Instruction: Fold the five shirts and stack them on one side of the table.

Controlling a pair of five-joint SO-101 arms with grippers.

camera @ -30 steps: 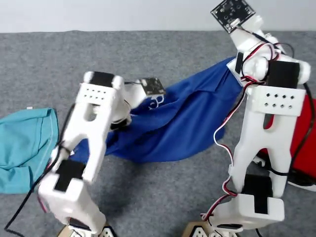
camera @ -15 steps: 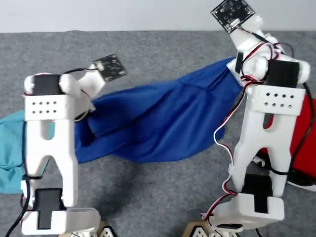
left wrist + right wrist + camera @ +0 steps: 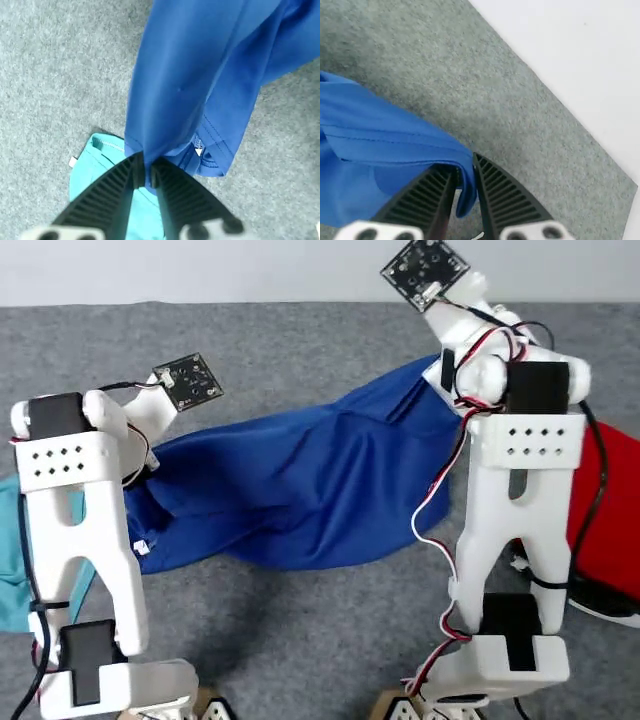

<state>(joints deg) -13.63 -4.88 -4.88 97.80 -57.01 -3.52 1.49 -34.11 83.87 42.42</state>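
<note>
At blue shirt's (image 3: 300, 490) ends, left gripper (image 3: 146, 161), right gripper (image 3: 465, 167) clamp its fabric; high view adds red shirt (image 3: 610, 510) nearby.

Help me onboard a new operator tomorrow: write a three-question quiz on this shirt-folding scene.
1. True or false: the left gripper and the right gripper are each shut on the blue shirt.
2. Which shirt lies on the mat beside the left gripper? A white shirt, B teal shirt, C yellow shirt.
3. Fill in: the red shirt lies on the ___ arm's side of the table.

Key: 1 true; 2 B; 3 right.
</note>
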